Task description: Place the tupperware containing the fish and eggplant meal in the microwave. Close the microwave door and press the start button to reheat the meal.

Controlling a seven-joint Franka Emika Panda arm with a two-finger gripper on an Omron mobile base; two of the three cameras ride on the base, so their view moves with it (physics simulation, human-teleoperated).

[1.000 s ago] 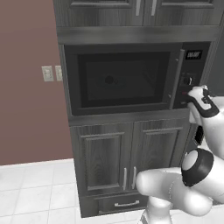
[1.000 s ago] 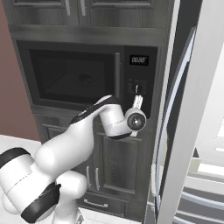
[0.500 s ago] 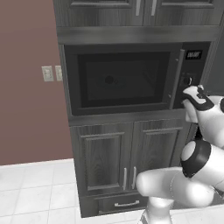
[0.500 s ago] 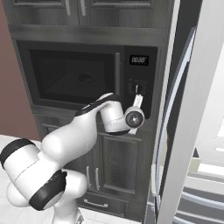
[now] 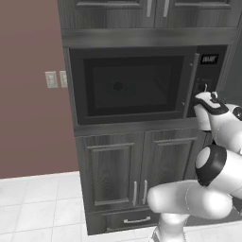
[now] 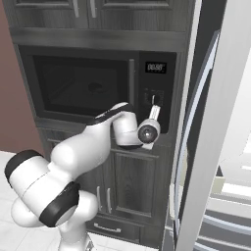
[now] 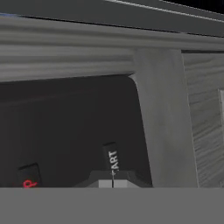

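Right base view shows the black built-in microwave (image 6: 98, 83) with its glass-windowed door (image 6: 81, 81) closed, the tupperware presumably inside but unseen, and the white two-finger gripper (image 6: 154, 109), fingertips pressed together, at the start button (image 7: 112, 159), likely the last step.

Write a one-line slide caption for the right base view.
Shut gripper at the microwave control panel, door closed.
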